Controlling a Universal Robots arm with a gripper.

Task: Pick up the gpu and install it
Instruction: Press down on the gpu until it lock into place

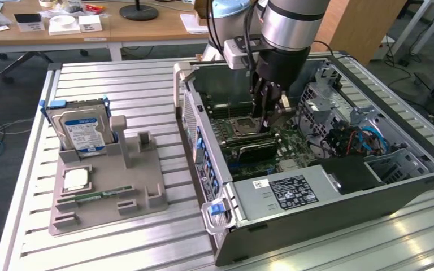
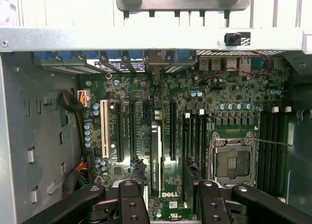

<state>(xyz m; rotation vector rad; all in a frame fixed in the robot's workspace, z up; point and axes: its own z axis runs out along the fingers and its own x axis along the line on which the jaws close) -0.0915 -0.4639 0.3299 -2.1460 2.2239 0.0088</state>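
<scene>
We see a slatted metal table (image 1: 126, 84) in a workroom, with a wooden desk (image 1: 89, 28) at the far side carrying small boxes and a lamp base. On the exterior view's right lies an open computer case (image 1: 398, 186), its motherboard (image 1: 236, 110) facing up. On the exterior view's left sits a grey holder tray (image 1: 138, 186); a silver hard drive (image 1: 83, 131) with a blue label stands upright at its far end, a processor (image 1: 75, 179) lies flat nearer, and a green memory stick (image 1: 92, 197) lies nearer still. The arm (image 1: 293, 28) reaches down into the case, and the gripper (image 1: 268, 110) hangs just above the board near the processor socket (image 1: 243, 124). In the wrist view the gripper (image 2: 165, 192) stands wide, its fingers (image 2: 129, 202) either side of the gpu (image 2: 155, 158) without our seeing them press on it. The gpu stands on edge in a slot of the motherboard (image 2: 229, 95), between the black slots (image 2: 131, 131); the socket (image 2: 233, 160) lies close by.
</scene>
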